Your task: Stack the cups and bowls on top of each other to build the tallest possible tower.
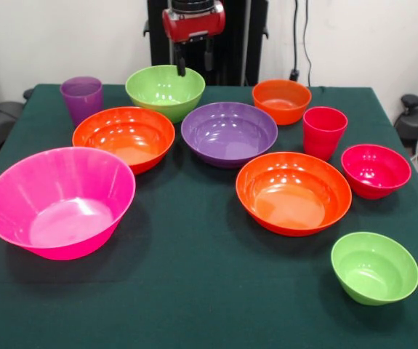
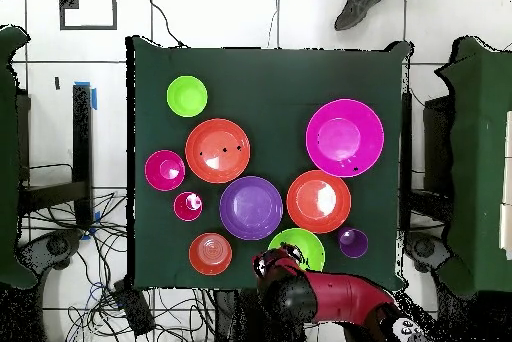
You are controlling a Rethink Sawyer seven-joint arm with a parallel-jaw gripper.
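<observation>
The jaws (image 1: pixel 193 61) hang parted and empty over the far lime green bowl (image 1: pixel 165 91), both tips above its rim. Nothing is stacked: glossy round bowls and the purple cup (image 1: pixel 82 98) and red-pink cup (image 1: pixel 323 131) stand apart on the dark green cloth surface (image 1: pixel 194 291). White tiled floor (image 2: pixel 250 13) surrounds it.

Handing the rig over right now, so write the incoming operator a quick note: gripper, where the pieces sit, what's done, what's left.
Gripper: open, empty, hanging over the far lime green bowl.
All pieces lie separately on the table: purple cup, red-pink cup, hot pink bowl, two large orange bowls, small orange bowl, purple bowl, red-pink bowl, near lime green bowl.
Done: nothing stacked.
Left: the whole tower.
</observation>
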